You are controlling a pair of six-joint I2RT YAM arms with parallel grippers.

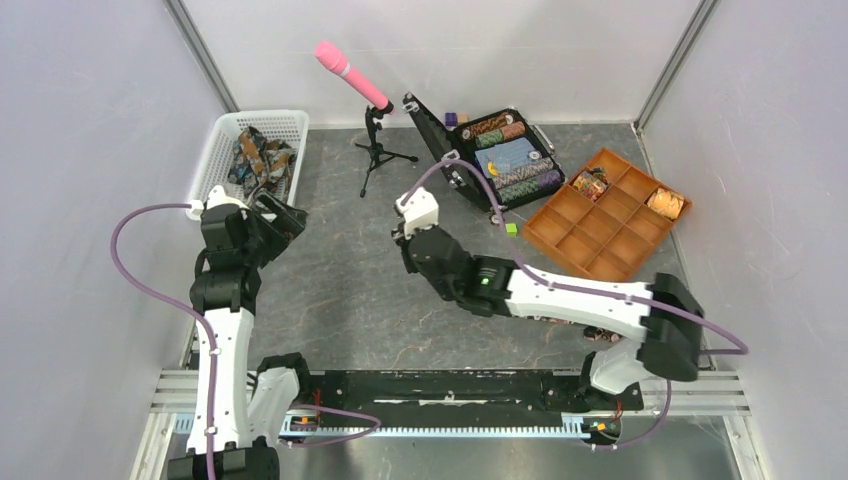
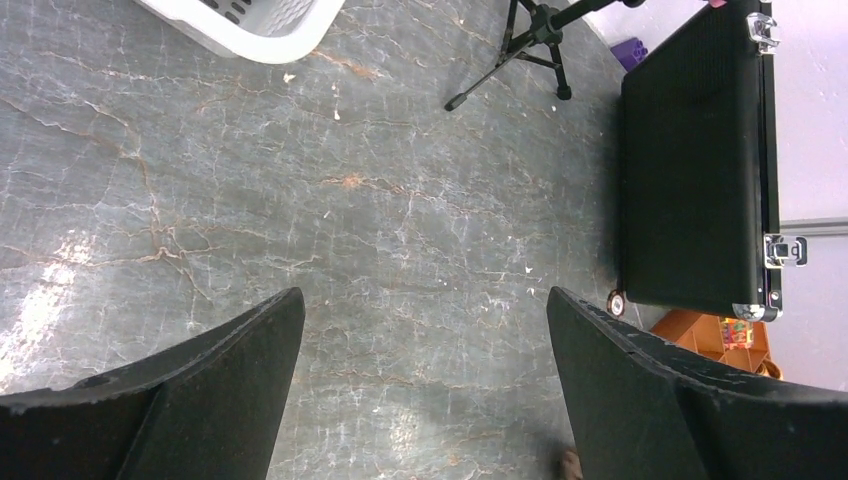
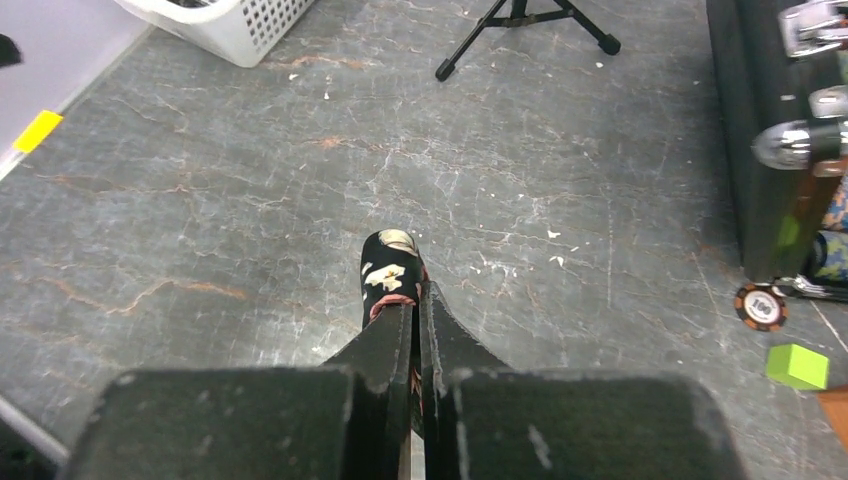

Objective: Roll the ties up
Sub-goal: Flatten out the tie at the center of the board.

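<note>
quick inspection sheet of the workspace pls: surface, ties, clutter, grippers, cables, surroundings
surface: grey marbled table, scuffed, with small white flecks
job's things: ties piled in the white basket; two rolled ties in the orange tray; one dark floral tie pinched in the right gripper
clutter: pink microphone on a tripod, open black case holding chips, loose chip, green cube
grippers: left gripper open and empty over bare table; right gripper shut on the floral tie
cables: purple cable looping off each arm, no snag seen
surroundings: plain white walls
</note>
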